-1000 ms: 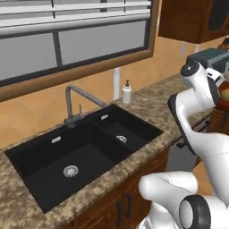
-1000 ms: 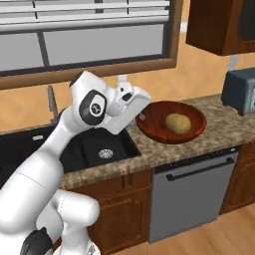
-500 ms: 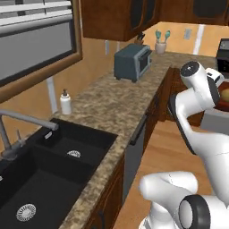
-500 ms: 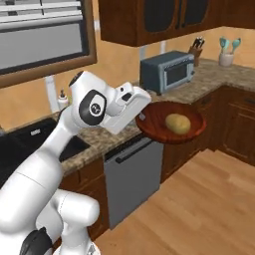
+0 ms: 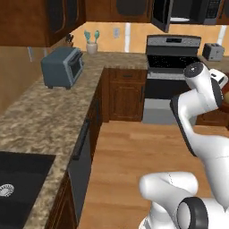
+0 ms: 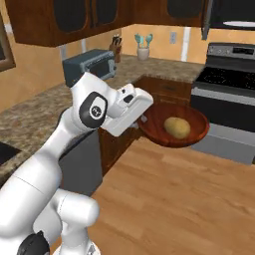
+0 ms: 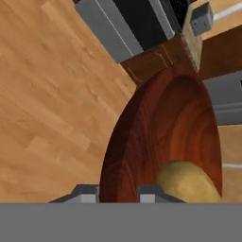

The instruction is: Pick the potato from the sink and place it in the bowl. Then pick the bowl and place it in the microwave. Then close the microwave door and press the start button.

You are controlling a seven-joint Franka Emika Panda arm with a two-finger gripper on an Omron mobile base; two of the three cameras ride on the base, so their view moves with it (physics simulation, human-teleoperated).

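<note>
The potato [image 6: 177,127] lies inside the bowl [image 6: 154,118], toward its far side from the arm. The bowl is held up in the air over the wooden floor [image 6: 174,199], level, clear of any worktop. The pincer [image 7: 119,193] pinches the bowl's near rim, one finger outside the wall and one inside. Beyond the bowl stands the stove [image 6: 224,79], and above it the microwave [image 5: 190,11] with its door [image 5: 160,15] swung open. On the granite worktop [image 5: 40,116] to the left sits a toaster oven [image 5: 61,67].
</note>
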